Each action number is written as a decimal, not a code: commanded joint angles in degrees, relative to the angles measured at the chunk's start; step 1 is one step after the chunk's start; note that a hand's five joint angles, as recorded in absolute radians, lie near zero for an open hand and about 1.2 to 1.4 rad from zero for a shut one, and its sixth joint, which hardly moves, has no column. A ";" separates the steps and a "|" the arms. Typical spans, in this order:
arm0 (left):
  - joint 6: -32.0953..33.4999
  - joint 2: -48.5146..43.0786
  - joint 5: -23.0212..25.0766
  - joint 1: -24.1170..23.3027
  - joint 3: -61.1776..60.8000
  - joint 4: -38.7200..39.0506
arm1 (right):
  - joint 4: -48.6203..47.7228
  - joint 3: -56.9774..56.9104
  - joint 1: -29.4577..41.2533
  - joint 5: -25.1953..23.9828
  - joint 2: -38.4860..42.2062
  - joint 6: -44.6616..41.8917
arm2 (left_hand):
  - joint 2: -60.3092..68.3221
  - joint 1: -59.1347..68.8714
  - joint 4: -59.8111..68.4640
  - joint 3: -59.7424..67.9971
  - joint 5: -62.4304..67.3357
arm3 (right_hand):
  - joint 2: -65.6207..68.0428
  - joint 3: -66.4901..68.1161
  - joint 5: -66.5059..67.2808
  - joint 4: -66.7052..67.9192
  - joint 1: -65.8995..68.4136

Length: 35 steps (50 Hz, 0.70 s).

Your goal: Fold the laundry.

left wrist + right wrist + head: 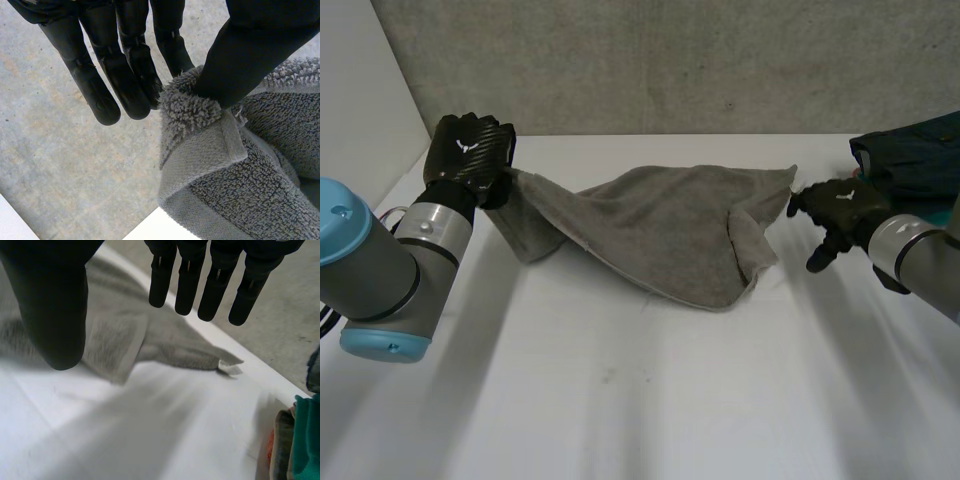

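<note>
Pinches the left corner of the grey towel with the left hand: thumb pressing the terry hem against one finger, other fingers straight and off the cloth. Holds that corner raised above the table, near its far left corner, with the cloth hanging down from the grip in a fold.

Hovers the right hand released near the table's right edge, fingers straight and side by side, thumb well apart from them, nothing between. Just beside the towel's right corner; cannot tell whether a fingertip touches it.

Towel: across the far half of the table, between the two hands. Looped terry with a flat woven band along the hem. Rumpled and sagging from the raised left corner down to the surface. Lying on the table at the right, with a flap turned over near the right side and the right corner pointing toward the far edge.

At the table's far right corner, past the right hand: pile of clothes, dark blue and teal, an orange piece showing in the right wrist view.
</note>
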 commanded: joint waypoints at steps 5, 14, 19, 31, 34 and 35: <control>-1.05 -0.14 0.01 0.38 -0.08 -0.37 | -3.38 -4.50 1.83 -0.71 10.03 -1.27 | 11.29 14.27 11.19 11.57 14.22 | 3.72 3.23 5.01 3.90 2.43; -1.05 -0.14 0.01 0.47 -0.08 -0.37 | -12.34 -6.52 5.26 -0.62 13.72 2.96 | 11.29 14.27 11.19 11.57 14.22 | 3.72 3.23 5.01 3.90 2.43; -1.14 -0.23 0.01 0.47 -0.17 -0.46 | -12.88 -9.24 6.75 -0.36 16.96 2.96 | 11.29 14.27 11.19 11.57 14.22 | 3.89 3.40 5.17 4.06 2.60; -1.05 0.82 -0.08 1.96 0.00 -3.09 | -13.66 -14.61 8.78 4.64 18.74 2.70 | 11.29 14.27 11.19 11.57 14.22 | 52.11 51.62 53.39 52.28 50.81; -0.88 3.63 0.00 2.66 0.09 -5.20 | -13.76 -13.56 8.34 6.93 11.04 2.00 | 11.29 14.27 11.19 11.57 14.22 | 52.11 51.62 53.39 52.28 50.81; -0.87 6.51 0.01 3.45 0.09 -6.86 | -13.58 -13.12 8.25 7.11 8.39 2.00 | 11.29 14.27 11.19 11.57 14.22 | 52.11 51.62 53.39 52.28 50.81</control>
